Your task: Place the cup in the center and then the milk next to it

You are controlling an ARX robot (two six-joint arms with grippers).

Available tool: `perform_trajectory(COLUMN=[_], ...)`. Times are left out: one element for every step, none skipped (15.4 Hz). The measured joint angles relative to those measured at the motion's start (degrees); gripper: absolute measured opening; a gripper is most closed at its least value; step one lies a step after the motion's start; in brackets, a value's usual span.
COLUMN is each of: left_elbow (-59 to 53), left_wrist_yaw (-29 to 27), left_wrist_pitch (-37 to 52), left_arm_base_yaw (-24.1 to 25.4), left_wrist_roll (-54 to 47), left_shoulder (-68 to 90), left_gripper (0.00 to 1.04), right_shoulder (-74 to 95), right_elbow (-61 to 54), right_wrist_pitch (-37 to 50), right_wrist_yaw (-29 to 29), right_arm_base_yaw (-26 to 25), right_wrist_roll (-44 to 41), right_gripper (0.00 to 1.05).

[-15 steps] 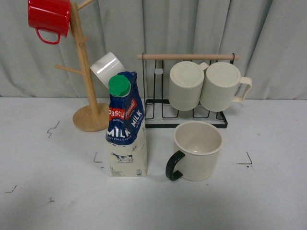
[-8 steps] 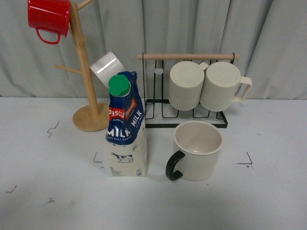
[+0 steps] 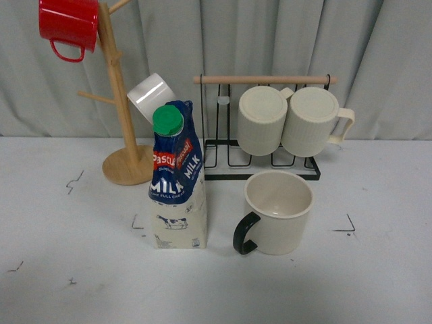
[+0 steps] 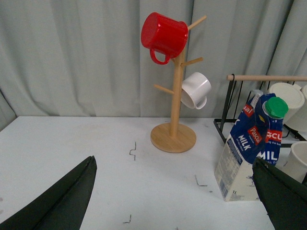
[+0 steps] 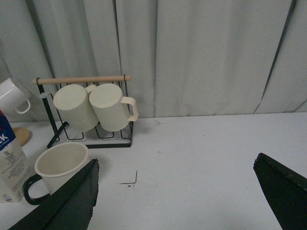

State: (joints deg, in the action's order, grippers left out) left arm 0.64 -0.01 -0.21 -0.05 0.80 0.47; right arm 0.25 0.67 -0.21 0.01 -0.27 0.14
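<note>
The cup (image 3: 279, 211), a wide cream mug with a glossy black handle, stands upright on the white table, handle towards the front left. It also shows in the right wrist view (image 5: 58, 166). The milk (image 3: 177, 179), a tall carton with blue top, green cap and cow picture, stands just left of the cup, a small gap between them. It shows in the left wrist view (image 4: 249, 148) too. Neither arm shows in the front view. My left gripper (image 4: 175, 191) is open and empty, back from the milk. My right gripper (image 5: 175, 191) is open and empty, to the right of the cup.
A wooden mug tree (image 3: 123, 121) at the back left carries a red mug (image 3: 67, 25) and a small white mug (image 3: 151, 96). A black wire rack (image 3: 270, 162) behind the cup holds two ribbed cream mugs (image 3: 290, 120). Small black corner marks (image 3: 347, 226) lie on the table.
</note>
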Motion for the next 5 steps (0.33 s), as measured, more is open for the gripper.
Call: perform_trajectory(left_elbow=[0.0,0.0,0.0,0.0,0.0], left_wrist_yaw=[0.0,0.0,0.0,0.0,0.0], left_wrist_pitch=[0.0,0.0,0.0,0.0,0.0], left_arm_base_yaw=[0.0,0.0,0.0,0.0,0.0], left_wrist_roll=[0.0,0.0,0.0,0.0,0.0], left_shoulder=[0.0,0.0,0.0,0.0,0.0], left_gripper=[0.98,0.98,0.98,0.98,0.98], right_shoulder=[0.0,0.0,0.0,0.0,0.0], right_elbow=[0.0,0.0,0.0,0.0,0.0], right_wrist_pitch=[0.0,0.0,0.0,0.0,0.0], right_wrist_yaw=[0.0,0.0,-0.02,0.0,0.0], right_arm_base_yaw=[0.0,0.0,0.0,0.0,0.0], right_wrist_roll=[0.02,0.02,0.0,0.02,0.0], right_gripper=[0.98,0.98,0.98,0.98,0.98])
